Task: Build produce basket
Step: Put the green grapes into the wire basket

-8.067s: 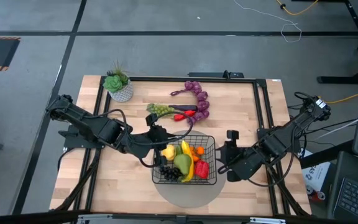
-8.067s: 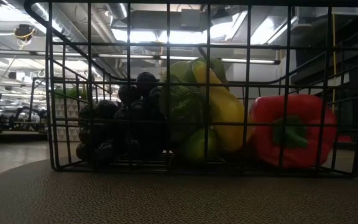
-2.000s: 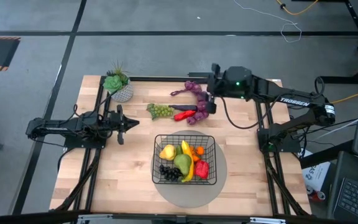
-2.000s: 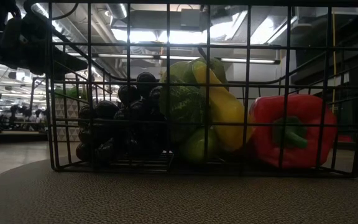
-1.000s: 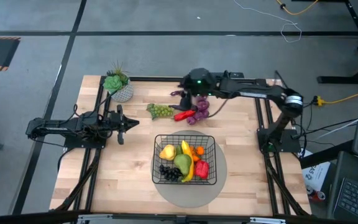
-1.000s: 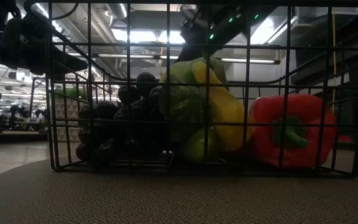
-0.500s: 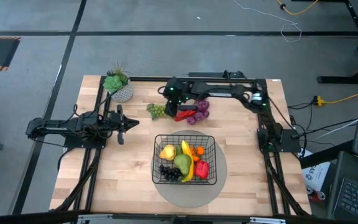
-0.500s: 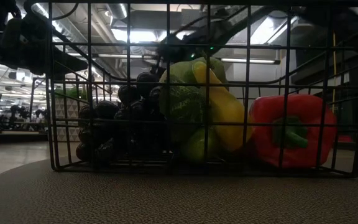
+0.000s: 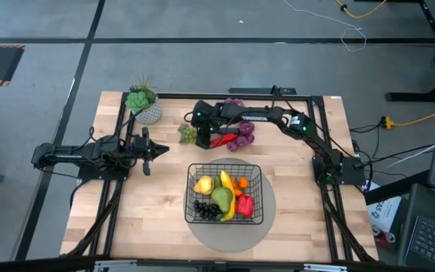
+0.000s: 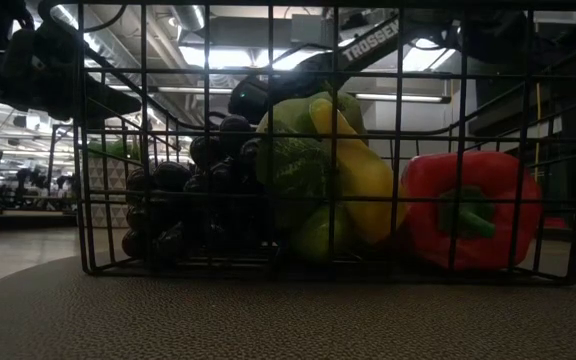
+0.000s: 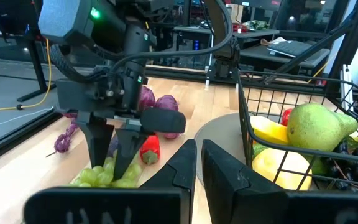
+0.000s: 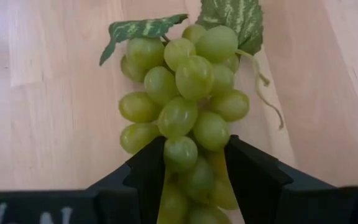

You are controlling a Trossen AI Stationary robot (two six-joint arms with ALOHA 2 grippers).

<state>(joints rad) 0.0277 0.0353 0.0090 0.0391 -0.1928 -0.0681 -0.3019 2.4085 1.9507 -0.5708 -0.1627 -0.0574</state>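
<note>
The black wire basket (image 9: 257, 175) sits on a round grey mat and holds a lemon, pear, banana, orange pieces, red pepper and dark grapes (image 10: 183, 200). The green grape bunch (image 9: 184, 134) lies on the wood beyond it, next to a loose red pepper (image 9: 221, 140) and the purple onions (image 9: 242, 128). My right gripper (image 12: 194, 168) is open and points down over the green grapes (image 12: 188, 81), with one finger on each side of the end away from the leaves. My left gripper (image 9: 152, 149) is shut and waits near the table's left side. My right gripper comes from above, and its fingers (image 11: 98, 146) straddle the green bunch's end (image 12: 180, 154) away from the leaves. I cannot tell whether the pads touch the grapes. The bunch lies flat on the table.
A white pot with a succulent (image 9: 146, 107) stands at the far left corner. The round mat (image 9: 225, 236) reaches the near edge. Bare wood lies left and right of the basket. A black frame rail (image 9: 319, 136) runs along the table's sides.
My right arm has swept toward the table's left along the far side, from above the purple onions to above the green bunch, and its fingers now straddle that bunch. The produce and basket have stayed put.
</note>
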